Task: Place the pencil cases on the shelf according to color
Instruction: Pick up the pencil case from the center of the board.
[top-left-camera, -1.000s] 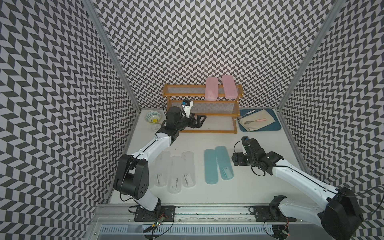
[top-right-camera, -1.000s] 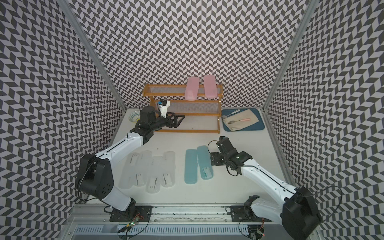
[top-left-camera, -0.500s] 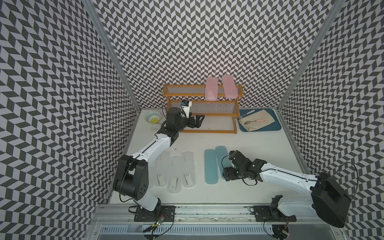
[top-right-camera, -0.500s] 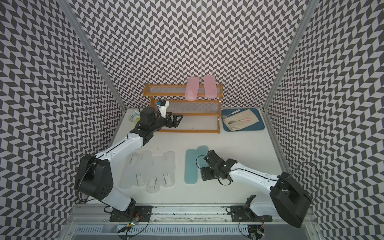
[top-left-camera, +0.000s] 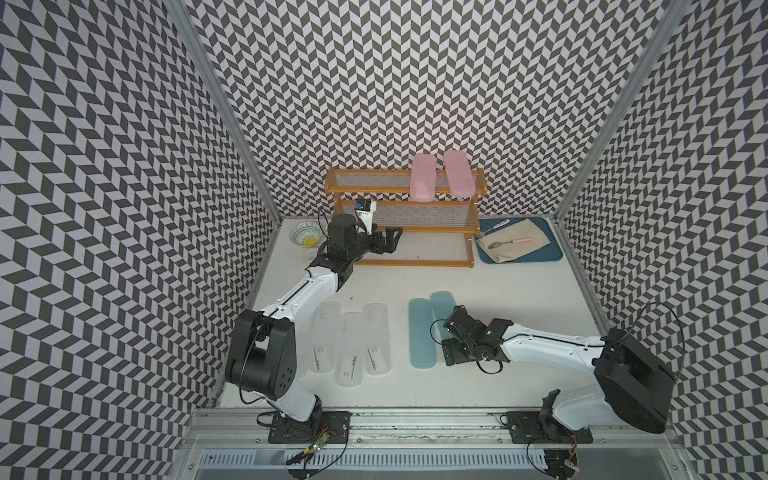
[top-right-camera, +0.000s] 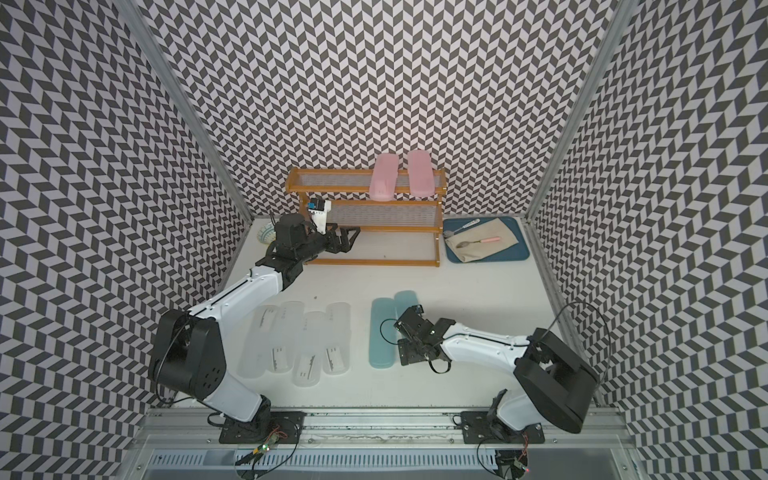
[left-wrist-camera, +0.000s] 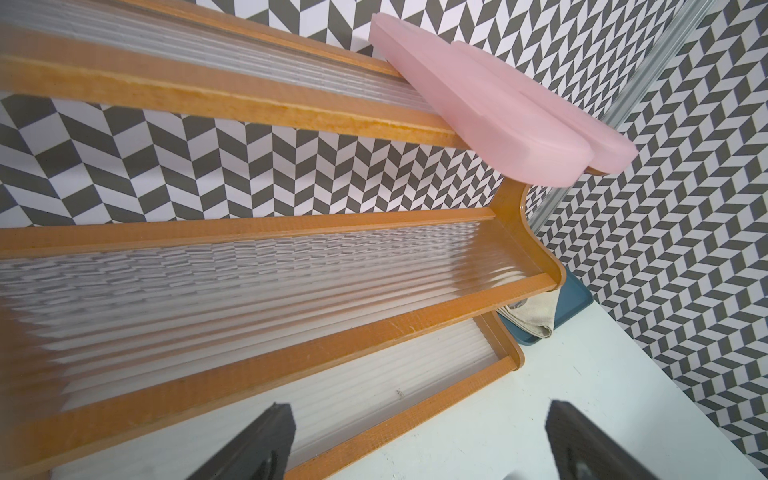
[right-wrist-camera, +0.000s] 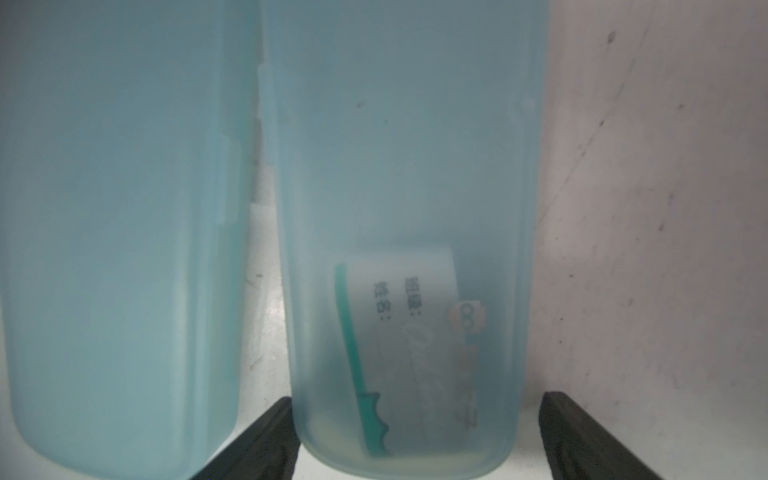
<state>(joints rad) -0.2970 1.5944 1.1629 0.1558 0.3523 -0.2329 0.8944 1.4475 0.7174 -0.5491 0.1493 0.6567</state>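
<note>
My right gripper (right-wrist-camera: 417, 399) sits low over the near end of the right teal case (right-wrist-camera: 407, 187). Its jaws are spread, one on each side of the case. A sliver of table (top-left-camera: 498, 286) shows between one finger and the case wall, so the tool is released and grasps nothing. That case lies flat in the near middle of the table, with a white label (right-wrist-camera: 399, 291) at its near end. The left teal case (top-left-camera: 422, 332) lies just beside it, with a narrow gap between them.

My left gripper (top-left-camera: 392, 241) hangs at the left end of the shelf (top-left-camera: 415, 262), in front of its lowest tier, jaws wide apart and holding nothing. Two pink cases (top-left-camera: 423, 176) lie side by side across the right part of the top tier, their near ends overhanging the front rail.

Four clear cases (top-right-camera: 309, 349) lie in a row on the near left of the table, beside my left arm. Right of the shelf, a blue tray (top-left-camera: 552, 253) holds a cloth (top-left-camera: 528, 232) and a pink-handled spoon (top-left-camera: 509, 242). A small bowl (top-left-camera: 305, 232) stands in the far left corner.
</note>
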